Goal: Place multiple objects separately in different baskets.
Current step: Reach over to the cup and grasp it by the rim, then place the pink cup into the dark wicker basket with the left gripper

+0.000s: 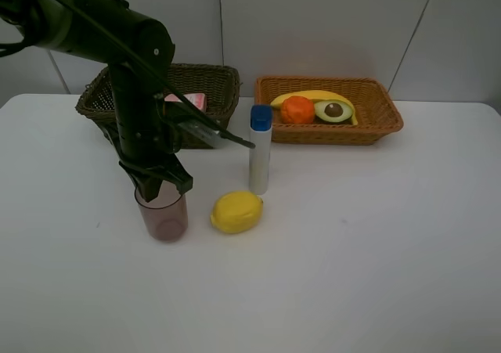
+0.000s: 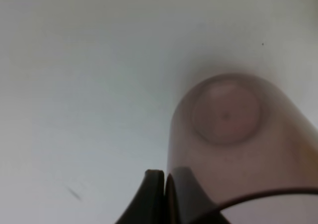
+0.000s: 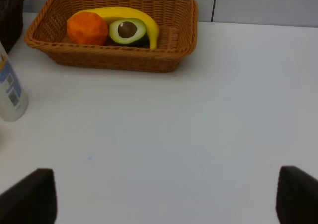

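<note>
Bright, even light from above; soft, short shadows sit beneath the lemon (image 1: 236, 211) and tumbler (image 1: 163, 214). The left wrist view is blurred and hazy.

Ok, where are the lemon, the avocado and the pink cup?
Lemon (image 1: 236, 211): high view, middle of its yellow skin.
Avocado (image 3: 127, 30): right wrist view, on its brown pit.
Cup (image 1: 164, 218): high view, on its front wall.

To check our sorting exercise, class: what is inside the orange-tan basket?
Inside the orange-tan basket lie an orange, a halved avocado and a yellow banana. The orange and avocado cover part of the banana, and the basket floor beneath all three is hidden.
</note>
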Robot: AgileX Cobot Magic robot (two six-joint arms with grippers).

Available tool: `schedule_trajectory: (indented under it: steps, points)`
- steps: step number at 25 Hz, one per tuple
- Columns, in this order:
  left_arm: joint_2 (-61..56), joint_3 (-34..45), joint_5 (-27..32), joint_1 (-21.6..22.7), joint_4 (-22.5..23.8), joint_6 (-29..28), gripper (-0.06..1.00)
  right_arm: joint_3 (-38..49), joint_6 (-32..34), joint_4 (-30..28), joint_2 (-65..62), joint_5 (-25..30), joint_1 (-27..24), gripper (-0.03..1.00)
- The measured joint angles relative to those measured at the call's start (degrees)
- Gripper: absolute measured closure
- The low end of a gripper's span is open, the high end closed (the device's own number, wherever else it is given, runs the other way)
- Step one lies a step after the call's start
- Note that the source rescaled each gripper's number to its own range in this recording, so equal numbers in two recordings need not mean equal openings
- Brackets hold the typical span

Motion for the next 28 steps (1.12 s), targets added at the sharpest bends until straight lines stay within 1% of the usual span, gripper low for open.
schedule_trajectory:
  steps: [7, 15, 28]
  points:
    - [-2.41, -0.06, 1.41, 1.04, 0.28, -0.04, 0.88, 0.00, 0.00, 0.00, 0.00, 0.00, 0.00, 0.07]
    - [-3.24, -5.20, 8.09, 1.44, 0.28, -0.04, 0.88, 0.00, 0.00, 0.00, 0.00, 0.00, 0.00, 0.07]
    - [-3.77, -14.66, 8.38, 1.42, 0.07, -0.04, 0.88, 0.00, 0.00, 0.00, 0.00, 0.00, 0.00, 0.07]
